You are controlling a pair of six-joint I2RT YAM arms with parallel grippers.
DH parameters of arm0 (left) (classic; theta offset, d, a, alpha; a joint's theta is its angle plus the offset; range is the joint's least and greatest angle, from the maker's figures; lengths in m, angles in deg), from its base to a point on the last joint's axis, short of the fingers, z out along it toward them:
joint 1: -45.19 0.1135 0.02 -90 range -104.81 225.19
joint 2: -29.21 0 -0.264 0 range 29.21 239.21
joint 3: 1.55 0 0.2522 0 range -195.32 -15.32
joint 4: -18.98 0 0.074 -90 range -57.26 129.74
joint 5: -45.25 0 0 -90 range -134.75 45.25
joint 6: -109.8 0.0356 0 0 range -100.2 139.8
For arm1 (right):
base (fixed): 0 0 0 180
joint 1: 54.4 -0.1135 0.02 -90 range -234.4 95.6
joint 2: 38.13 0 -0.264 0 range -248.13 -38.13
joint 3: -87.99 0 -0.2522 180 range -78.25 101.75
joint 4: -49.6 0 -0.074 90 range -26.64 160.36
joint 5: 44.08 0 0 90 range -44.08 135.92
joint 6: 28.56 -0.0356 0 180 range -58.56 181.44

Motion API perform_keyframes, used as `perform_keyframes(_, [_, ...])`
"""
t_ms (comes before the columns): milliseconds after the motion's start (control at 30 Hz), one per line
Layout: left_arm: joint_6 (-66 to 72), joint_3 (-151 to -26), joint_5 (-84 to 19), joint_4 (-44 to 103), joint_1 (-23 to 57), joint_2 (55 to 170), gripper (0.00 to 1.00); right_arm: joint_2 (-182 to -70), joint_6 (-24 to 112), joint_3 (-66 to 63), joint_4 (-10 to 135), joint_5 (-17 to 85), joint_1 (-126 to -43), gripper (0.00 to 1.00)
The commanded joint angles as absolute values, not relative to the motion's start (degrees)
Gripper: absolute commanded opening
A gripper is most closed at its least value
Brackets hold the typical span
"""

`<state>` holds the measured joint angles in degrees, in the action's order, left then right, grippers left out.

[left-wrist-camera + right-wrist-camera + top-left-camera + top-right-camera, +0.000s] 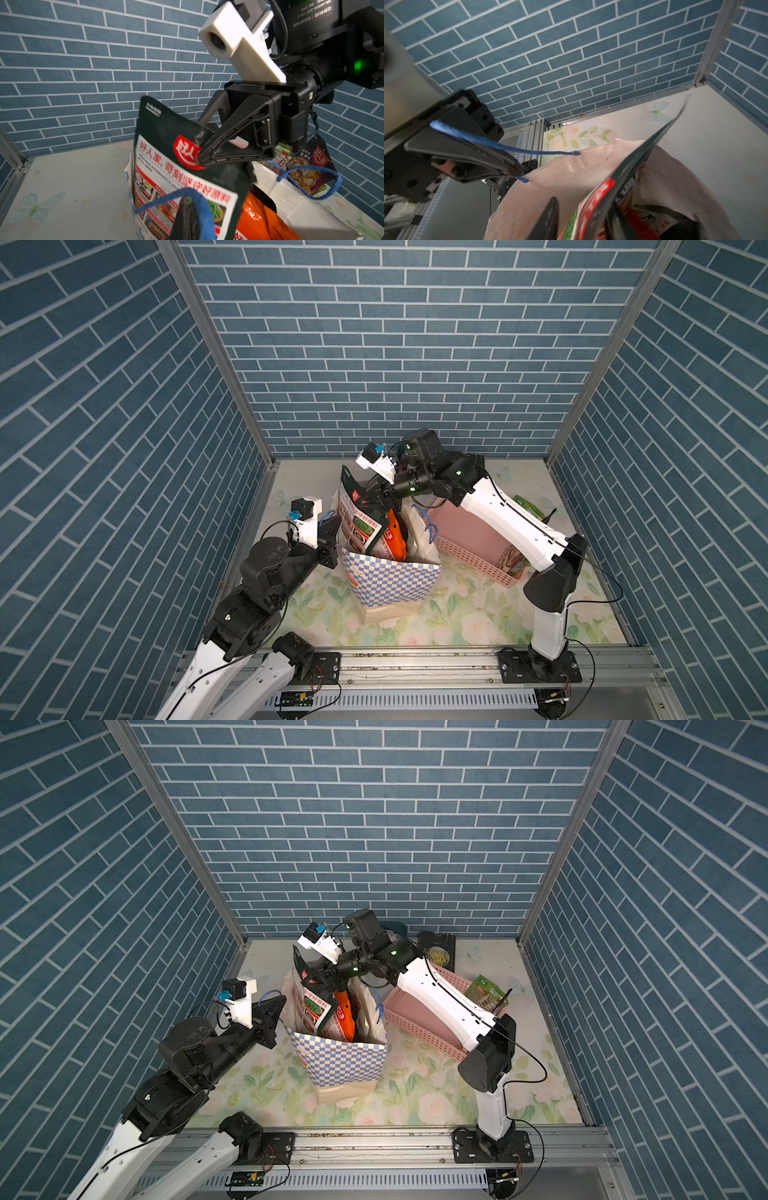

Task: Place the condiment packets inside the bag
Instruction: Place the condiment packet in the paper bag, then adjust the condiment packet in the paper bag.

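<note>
The checkered bag [390, 585] [340, 1065] stands upright on the floral table. My left gripper [332, 526] [276, 1006] [188, 204] is shut on its blue cord handle [166, 198] at the left rim. A tall green-and-white condiment packet [359, 518] [311, 1004] [176, 170] [623, 182] stands in the bag's mouth and sticks out above it. My right gripper [380, 499] [322, 977] [583, 207] straddles its top edge, jaws apart, with a gap beside one finger. An orange packet [395, 539] [259, 218] sits inside the bag next to it.
A pink basket [478, 568] [419, 1036] stands right of the bag under my right arm. It holds a green packet [530, 506] [486, 992] and another packet [515, 562]. A black packet [436, 950] lies by the back wall.
</note>
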<state>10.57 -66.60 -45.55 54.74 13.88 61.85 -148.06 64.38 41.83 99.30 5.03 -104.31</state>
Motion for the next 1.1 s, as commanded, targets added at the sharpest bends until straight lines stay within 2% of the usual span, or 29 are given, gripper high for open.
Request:
perform_keyframes(0, [10.75, -68.21, -45.1, 49.79, 14.23, 61.14, 0.0, -143.28, 62.46, 41.21, 99.75, 10.53, -104.2, 0.55])
perform_keyframes(167, [10.77, -68.61, -44.98, 49.83, 14.22, 61.75, 0.0, -140.56, 56.0, 43.49, 104.9, 20.66, -104.15, 0.64])
perform_keyframes(367, [10.57, -69.18, -44.76, 49.75, 14.18, 62.15, 0.0, -140.86, 52.65, 42.62, 117.5, 27.64, -105.54, 0.58])
perform_keyframes(433, [10.57, -69.12, -44.84, 49.79, 14.21, 62.24, 0.0, -139.75, 54.51, 40.33, 118.32, 26.41, -107.33, 0.59])
perform_keyframes(567, [10.53, -69.06, -44.76, 49.8, 14.23, 62.47, 0.0, -137.2, 57.52, 37.51, 115.23, 24.29, -112.85, 0.65])
perform_keyframes(800, [10.73, -69.44, -44.8, 49.79, 14.19, 62.78, 0.0, -138.73, 56.85, 37.17, 109.77, 20.36, -116.27, 0.66])
perform_keyframes(900, [10.7, -69.67, -44.75, 50.09, 14.25, 62.99, 0.0, -140.31, 54.9, 37.61, 108.65, 22.75, -116.27, 0.61])
perform_keyframes(1000, [10.7, -69.96, -44.67, 50.31, 14.18, 62.96, 0.0, -142.77, 53.31, 40.02, 109.95, 25.05, -116.28, 0.46])
perform_keyframes(1067, [10.8, -69.98, -44.71, 50.25, 14.16, 62.8, 0.0, -144.42, 52.82, 42.23, 111.97, 26.08, -116.28, 0.4])
